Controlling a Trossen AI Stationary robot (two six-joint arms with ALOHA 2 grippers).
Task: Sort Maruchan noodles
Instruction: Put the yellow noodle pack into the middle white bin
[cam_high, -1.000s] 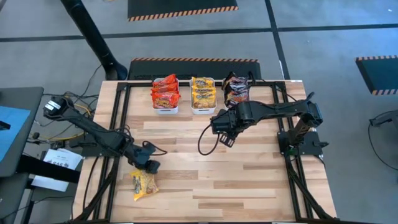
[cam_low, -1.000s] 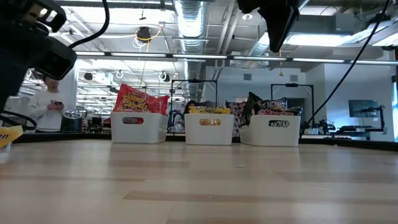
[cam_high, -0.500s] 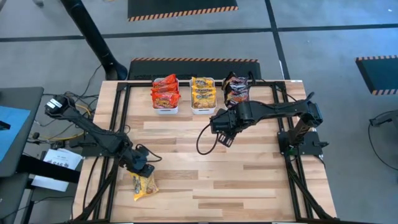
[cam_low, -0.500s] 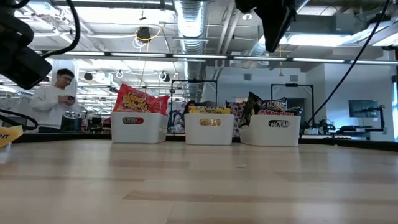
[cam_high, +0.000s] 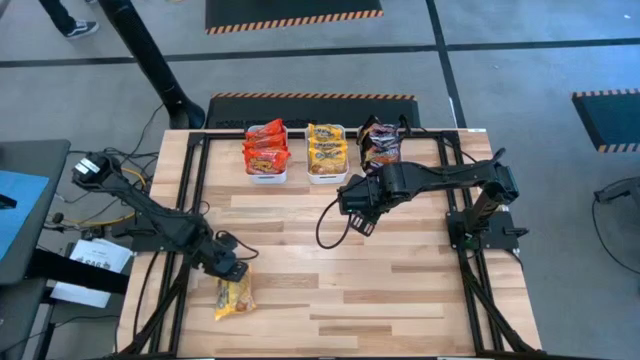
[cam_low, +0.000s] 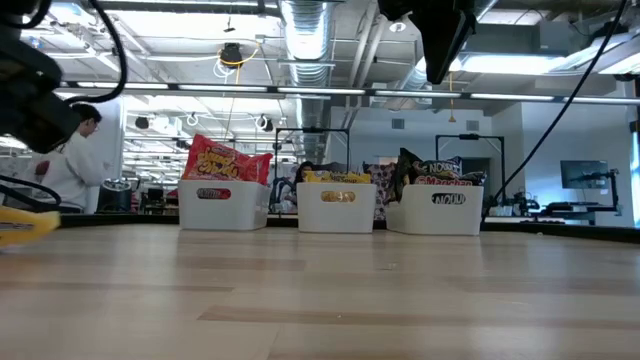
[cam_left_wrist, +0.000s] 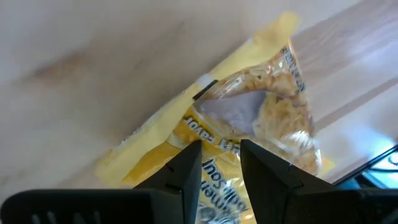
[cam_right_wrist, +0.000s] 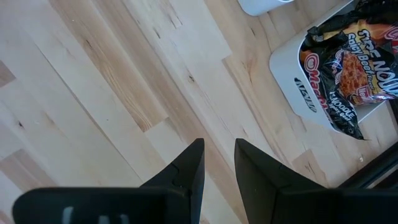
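Yellow crinkly noodle packet (cam_high: 233, 297) lies flat on the wood table (cam_high: 400, 290), near the left front edge, well apart from the tubs. Left gripper (cam_high: 232, 272) is down on its far end; in the left wrist view the two dark fingers (cam_left_wrist: 186, 171) sit close together w/ the packet (cam_left_wrist: 249, 143) between & under them, only a narrow gap showing. Looks like a pinch on the packet's end, but can't tell for sure if it's gripped or just touched. Low view shows the packet (cam_low: 25, 224) as a yellow sliver at the table's left edge.

Three white tubs in a row at the table's far side: left tub (cam_high: 266, 177) w/ red packets (cam_high: 265, 147), middle tub (cam_high: 327, 178) w/ yellow packets (cam_high: 326, 146), right tub (cam_right_wrist: 298, 74) w/ dark packets (cam_high: 379, 145).

Right gripper (cam_high: 362, 222) hangs above bare wood just in front of the tubs, mid-table; fingers (cam_right_wrist: 186, 171) parted a little, nothing between them.

A person (cam_low: 70, 165) stands in the room behind, at the left
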